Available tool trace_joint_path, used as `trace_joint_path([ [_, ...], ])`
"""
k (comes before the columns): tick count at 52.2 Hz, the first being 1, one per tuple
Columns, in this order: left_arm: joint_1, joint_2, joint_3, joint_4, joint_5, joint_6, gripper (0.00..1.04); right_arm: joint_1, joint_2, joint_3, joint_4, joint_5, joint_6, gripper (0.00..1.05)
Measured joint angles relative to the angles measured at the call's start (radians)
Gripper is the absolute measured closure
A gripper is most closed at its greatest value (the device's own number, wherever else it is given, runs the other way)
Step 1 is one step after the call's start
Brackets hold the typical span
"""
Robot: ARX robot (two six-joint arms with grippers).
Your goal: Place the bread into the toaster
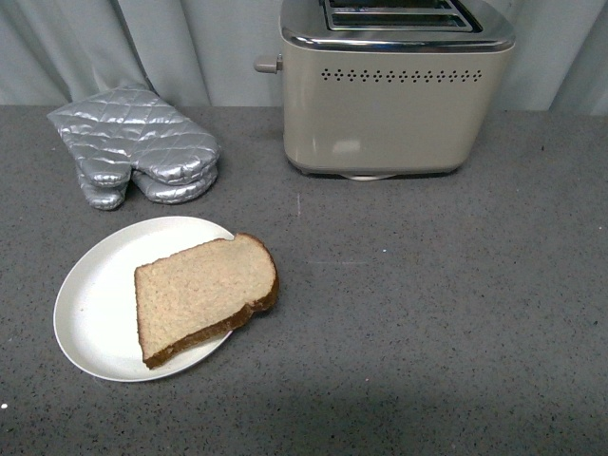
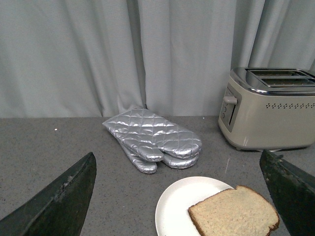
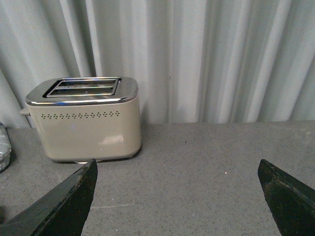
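Observation:
The bread (image 1: 204, 294) is one brown-crusted slice lying flat on a white plate (image 1: 95, 309) at the front left of the grey counter, its rounded end hanging over the plate's rim. The beige toaster (image 1: 394, 90) with a chrome top stands at the back, both slots bare and its lever knob on the left side. Neither arm shows in the front view. My left gripper (image 2: 179, 196) hangs open above the counter, with the bread (image 2: 234, 214) and plate (image 2: 179, 206) between and below its dark fingers (image 2: 64, 196). My right gripper (image 3: 177, 196) is open over bare counter, the toaster (image 3: 86, 123) ahead of it.
A pair of silver quilted oven mitts (image 1: 133, 142) lies at the back left, beside the toaster and behind the plate. A pale curtain (image 1: 190, 47) closes off the counter's far edge. Grey counter (image 1: 427, 313) stretches in front of the toaster.

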Motion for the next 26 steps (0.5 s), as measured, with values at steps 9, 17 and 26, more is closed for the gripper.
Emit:
trace_joint_path([
  [9, 0.0, 0.0, 0.0, 0.0, 0.0, 0.0, 0.07, 0.0, 0.0, 0.0, 0.0, 0.0, 0.0, 0.1],
  [17, -0.076, 0.111, 0.061, -0.163, -0.253, -0.131, 0.07, 0.0, 0.0, 0.0, 0.0, 0.0, 0.0, 0.1],
  [26, -0.124, 0.475, 0.109, -0.085, -0.345, -0.289, 0.07, 0.0, 0.0, 0.0, 0.0, 0.001, 0.0, 0.1],
])
